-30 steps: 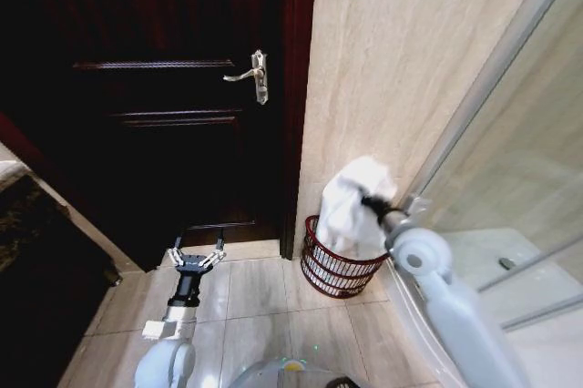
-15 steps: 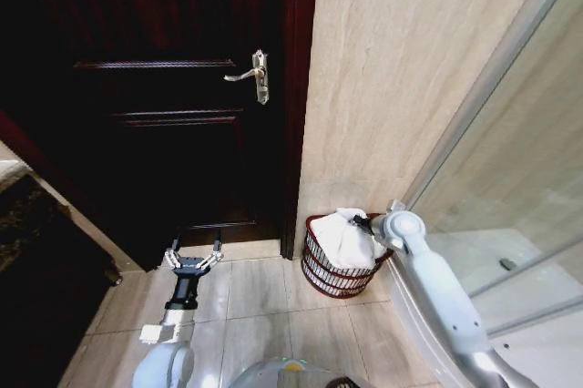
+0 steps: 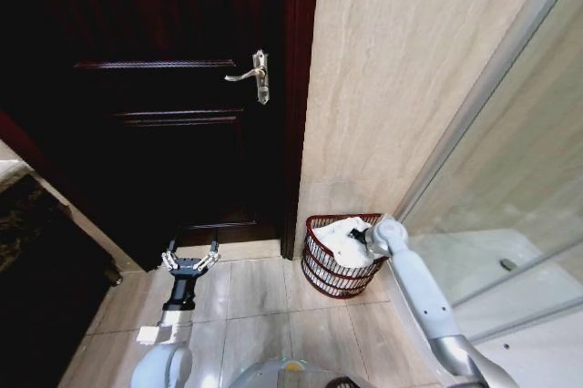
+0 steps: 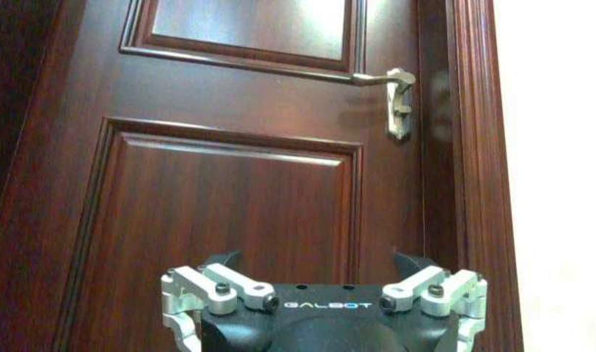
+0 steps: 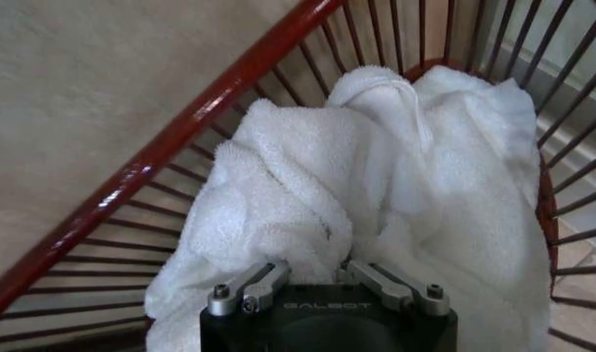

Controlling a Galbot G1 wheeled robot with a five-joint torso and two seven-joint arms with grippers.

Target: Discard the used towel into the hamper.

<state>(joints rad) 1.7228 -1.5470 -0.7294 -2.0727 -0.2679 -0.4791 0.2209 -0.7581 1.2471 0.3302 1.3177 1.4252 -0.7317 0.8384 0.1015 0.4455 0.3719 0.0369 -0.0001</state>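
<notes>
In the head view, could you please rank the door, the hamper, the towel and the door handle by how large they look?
1. Door, by far the largest.
2. Hamper.
3. Towel, lying inside the hamper.
4. Door handle, smallest, though it stands nearer to the camera.

**Clerk:** Item one?

**Checker:** The hamper (image 5: pixel 171 150): glossy reddish-brown rim, thin dark bars running down from it, open gaps between them. A pale beige wall shows beyond the rim and through the bars.

**Clerk:** Contents?

**Checker:** One white towel (image 5: pixel 376 183), terry cloth, crumpled in thick folds, lying inside the hamper and bulging against the bars on both sides.

**Clerk:** Item three?

**Checker:** The right gripper (image 5: pixel 317 273), black body, two metal fingers (image 5: pixel 251 286) drawn close together, their tips buried in the towel's folds. It sits within the hamper's ring of bars.
</notes>
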